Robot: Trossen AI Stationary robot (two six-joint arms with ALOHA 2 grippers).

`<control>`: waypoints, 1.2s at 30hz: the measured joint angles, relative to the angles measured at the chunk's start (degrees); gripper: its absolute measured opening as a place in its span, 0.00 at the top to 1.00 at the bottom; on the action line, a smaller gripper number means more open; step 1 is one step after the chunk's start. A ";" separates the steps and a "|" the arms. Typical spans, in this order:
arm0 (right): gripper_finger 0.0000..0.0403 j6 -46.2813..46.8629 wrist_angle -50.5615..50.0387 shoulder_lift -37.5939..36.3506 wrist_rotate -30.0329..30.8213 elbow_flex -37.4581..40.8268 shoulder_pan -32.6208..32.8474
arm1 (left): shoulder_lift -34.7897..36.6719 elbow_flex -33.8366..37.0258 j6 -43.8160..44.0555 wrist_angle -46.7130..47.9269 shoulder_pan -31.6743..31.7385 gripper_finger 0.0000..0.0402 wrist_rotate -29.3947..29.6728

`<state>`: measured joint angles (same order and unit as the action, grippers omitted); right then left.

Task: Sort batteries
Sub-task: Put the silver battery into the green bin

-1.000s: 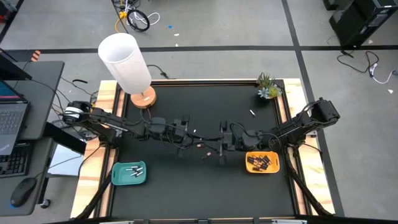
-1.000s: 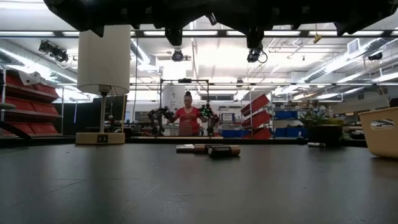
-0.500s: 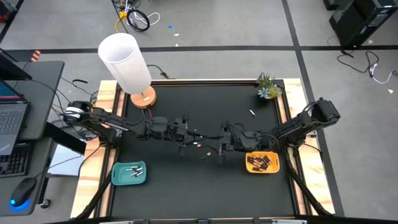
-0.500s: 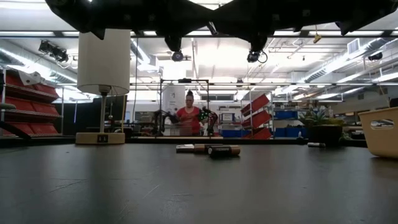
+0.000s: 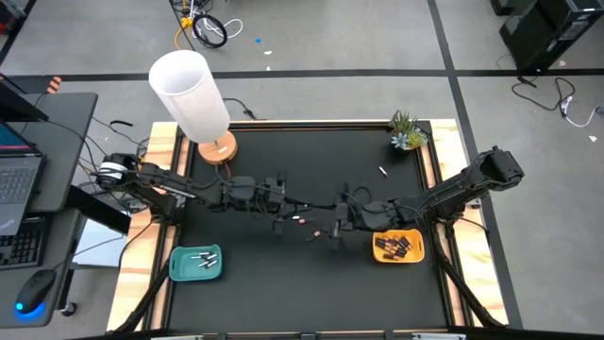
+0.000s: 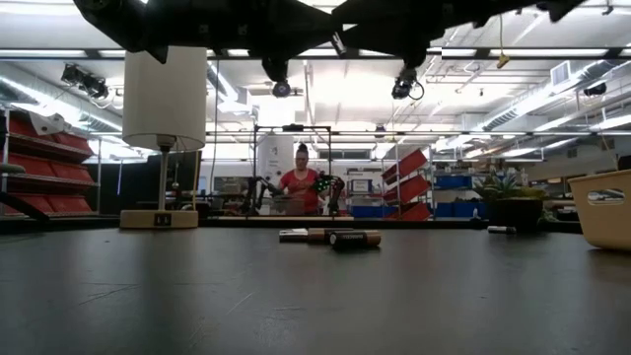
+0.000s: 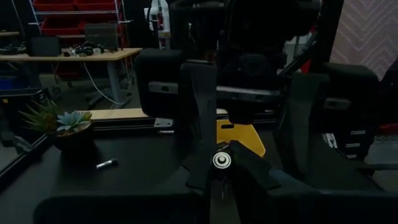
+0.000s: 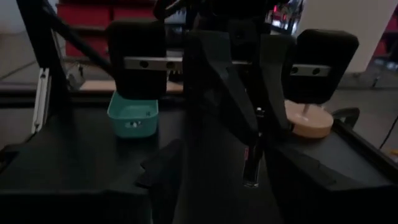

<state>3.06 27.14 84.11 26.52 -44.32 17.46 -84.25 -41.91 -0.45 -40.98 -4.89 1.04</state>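
Note:
A few batteries [image 5: 304, 220] lie loose on the black table between my two grippers; in the low view these batteries [image 6: 335, 237] rest on their sides. One battery [image 8: 250, 167], dark with a reddish end, shows on the table in the right wrist view. My left gripper [image 5: 286, 215] and right gripper [image 5: 332, 227] face each other, level, above the batteries. Only the right is open: the right gripper's fingers [image 7: 198, 118] stand apart and the left gripper's fingers [image 8: 211, 93] are closed on a battery. The teal tray [image 5: 195, 263] holds pale batteries and the orange tray [image 5: 397, 246] dark ones.
A white lamp [image 5: 192, 93] stands on a wooden base at the far left and a small plant [image 5: 407, 131] at the far right corner. One stray battery [image 5: 382, 171] lies near the plant. A person [image 6: 299, 184] stands in the room behind the table.
The right arm's rear part has swung slightly toward the table's right edge, and its dark bulk has risen in the low view. Both grippers stay about where they were, and the batteries on the table have not moved.

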 joint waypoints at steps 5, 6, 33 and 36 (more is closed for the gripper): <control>0.48 6.67 -16.94 -3.14 2.11 -2.74 1.66 | 0.34 0.15 0.02 0.11 -0.13 0.88 -0.63; 0.49 8.56 -19.86 -3.46 2.03 -3.18 1.87 | 0.42 0.10 0.02 -0.47 -0.13 0.88 -0.65; 0.58 12.77 -12.14 0.16 8.46 5.99 -3.68 | 24.91 0.13 18.52 70.28 -8.64 0.88 -6.11; 0.58 9.18 -9.47 0.64 8.39 5.97 -4.20 | 29.10 0.13 27.67 77.33 -13.68 0.88 -7.79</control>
<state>12.24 17.67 84.75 34.92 -38.35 13.26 -55.14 -41.78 27.22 36.35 -18.57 -6.76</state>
